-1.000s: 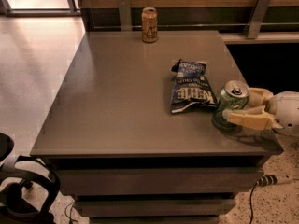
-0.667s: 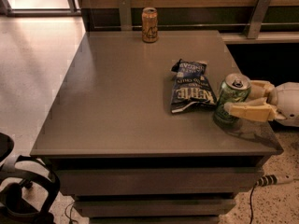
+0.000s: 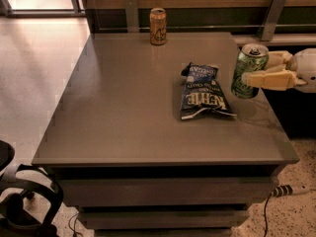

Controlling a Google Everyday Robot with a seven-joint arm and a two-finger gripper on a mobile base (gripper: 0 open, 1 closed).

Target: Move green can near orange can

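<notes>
The green can point(image 3: 248, 72), mottled green with a silver top, is held upright at the right edge of the grey table point(image 3: 123, 107), a little above its surface. My gripper point(image 3: 256, 68) reaches in from the right and is shut on it, one pale finger point(image 3: 269, 79) across its front. The orange can point(image 3: 158, 26) stands upright at the table's back edge, left of centre, well away from the green can.
A blue crinkled chip bag point(image 3: 202, 92) lies flat on the table just left of the green can. Metal brackets point(image 3: 271, 15) stand on the wall behind the table. A black chair base point(image 3: 22, 201) sits on the floor at lower left. A cable point(image 3: 284, 190) lies at lower right.
My gripper has lifted the green can off the table's front right part and carried it up and towards the back, next to the chip bag's top.
</notes>
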